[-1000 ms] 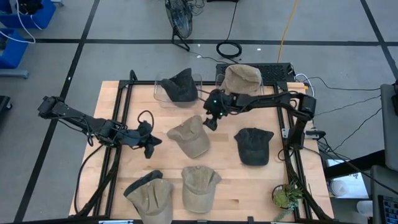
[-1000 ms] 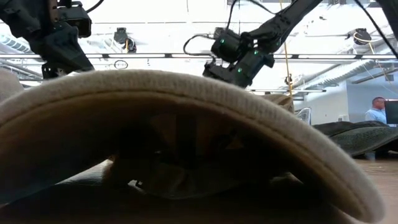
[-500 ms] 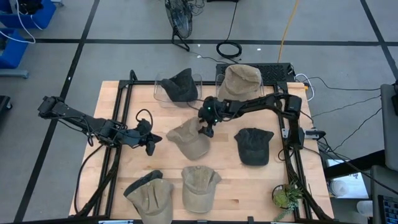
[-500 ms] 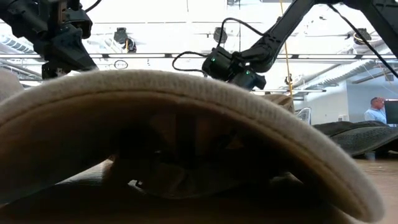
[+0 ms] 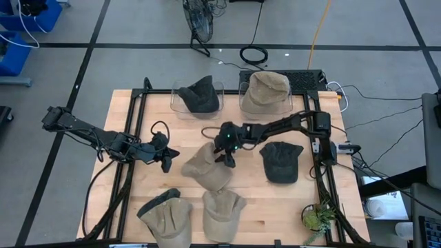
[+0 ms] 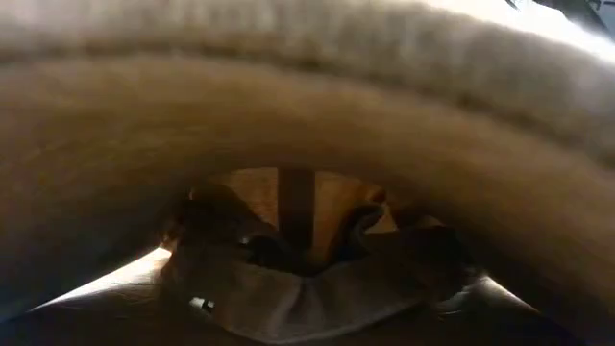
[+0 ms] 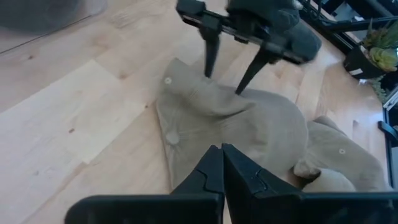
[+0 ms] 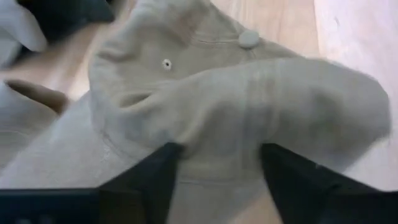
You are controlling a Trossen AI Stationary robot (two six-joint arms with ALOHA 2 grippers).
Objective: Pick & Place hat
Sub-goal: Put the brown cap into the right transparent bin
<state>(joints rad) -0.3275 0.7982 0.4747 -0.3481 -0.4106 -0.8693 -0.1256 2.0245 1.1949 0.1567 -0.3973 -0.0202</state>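
Observation:
The middle tan hat (image 5: 205,169) lies crown up on the table; its top button (image 8: 249,39) shows in the right wrist view. My right gripper (image 5: 226,153) is down on its crown, open, with a raised fold between the fingers. My left gripper (image 5: 167,157) hovers shut just left of this hat, touching nothing; its shut fingers (image 7: 222,155) point at the hat (image 7: 249,130). A second tan hat (image 5: 222,212) lies at the near edge, against the middle one. Its brim (image 6: 307,115) fills the low view. My right gripper comes at the tan hat from above, slanting from the table's right. Its two fingers (image 7: 209,59) stand spread on either side of a raised fold of the crown (image 8: 267,93), with their tips dug into the cloth. The hat rests on the table.
A dark hat (image 5: 280,160) lies right of the middle hat. A tan and dark hat (image 5: 167,217) sits at the near left. At the far edge, two clear bins hold a dark hat (image 5: 198,96) and a tan hat (image 5: 267,89). A small plant (image 5: 317,217) stands near right.
My right gripper has moved from the far bins toward the near left and down onto the middle tan hat. That hat has slid toward the near edge and bunched up. It has pushed the near tan hat, whose brim now blocks the low view.

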